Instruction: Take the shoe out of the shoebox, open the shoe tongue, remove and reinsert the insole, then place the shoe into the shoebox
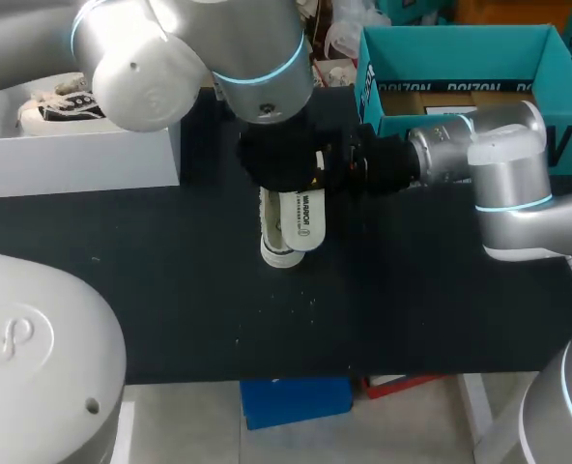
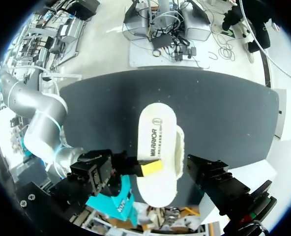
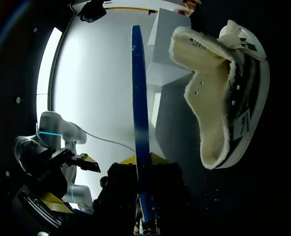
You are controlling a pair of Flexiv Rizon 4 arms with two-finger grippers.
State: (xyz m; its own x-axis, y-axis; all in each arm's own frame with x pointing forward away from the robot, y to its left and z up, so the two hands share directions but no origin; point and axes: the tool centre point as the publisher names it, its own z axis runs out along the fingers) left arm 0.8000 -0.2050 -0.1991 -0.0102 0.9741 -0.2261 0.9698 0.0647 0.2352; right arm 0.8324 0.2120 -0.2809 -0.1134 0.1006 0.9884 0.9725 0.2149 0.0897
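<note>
A white shoe point(image 1: 278, 249) lies on the black table mat near the middle. Its insole point(image 1: 301, 220), white with dark print on top and blue at its edge, is over the shoe. My right gripper point(image 1: 330, 172) is shut on the insole from the right. In the right wrist view the insole point(image 3: 139, 98) stands edge-on between the fingers of that gripper point(image 3: 141, 169), with the shoe point(image 3: 224, 93) on its side beside it. My left gripper point(image 1: 281, 174) hangs open straight above them. In its wrist view the insole point(image 2: 155, 137) covers the shoe point(image 2: 181, 147), one yellow fingertip point(image 2: 151, 168) of the right gripper on it.
The teal shoebox point(image 1: 460, 43) stands open at the back right, behind my right arm. A white box point(image 1: 73, 159) with another shoe point(image 1: 59, 104) in it sits at the back left. Bare black mat lies in front of the shoe.
</note>
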